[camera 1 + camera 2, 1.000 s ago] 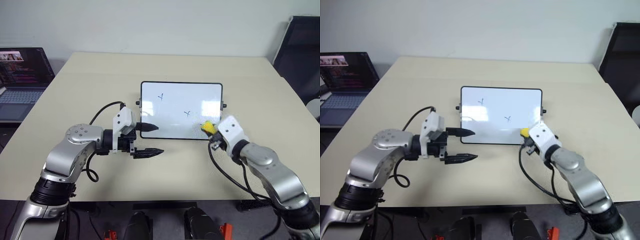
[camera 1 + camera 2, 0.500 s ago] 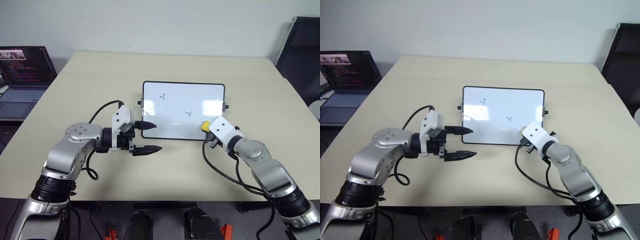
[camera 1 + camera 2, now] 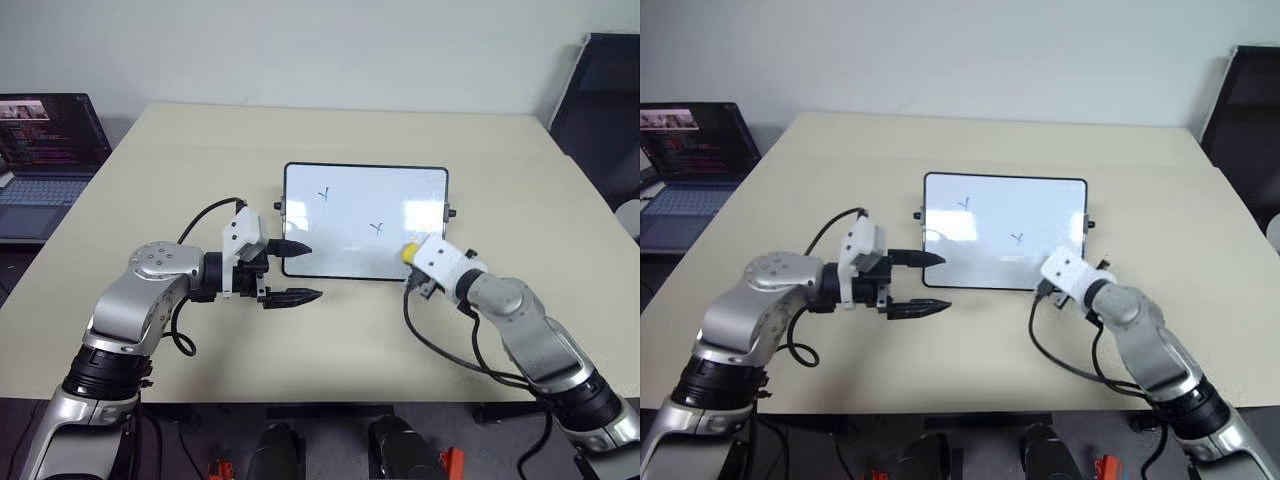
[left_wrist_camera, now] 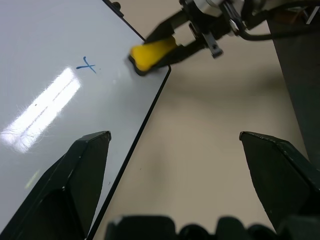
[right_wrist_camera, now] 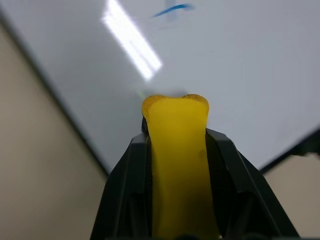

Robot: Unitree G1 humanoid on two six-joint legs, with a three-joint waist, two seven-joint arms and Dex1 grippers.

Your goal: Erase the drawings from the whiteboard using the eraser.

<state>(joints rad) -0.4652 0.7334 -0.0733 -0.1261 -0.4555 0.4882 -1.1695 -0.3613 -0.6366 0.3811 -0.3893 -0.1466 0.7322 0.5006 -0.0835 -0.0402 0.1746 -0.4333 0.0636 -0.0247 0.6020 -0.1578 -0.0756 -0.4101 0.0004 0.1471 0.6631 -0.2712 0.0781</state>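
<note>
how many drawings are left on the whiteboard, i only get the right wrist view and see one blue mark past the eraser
Observer: Two drawings show on the whiteboard from the head view: one near the far left, one nearer the middle.
Operator: where's the eraser on the board
Observer: The eraser sits at the near right corner, clamped in the right gripper.
Operator: is the left gripper in the way
Observer: The left gripper is open at the board's near left corner, one fingertip over the frame, empty.
</note>
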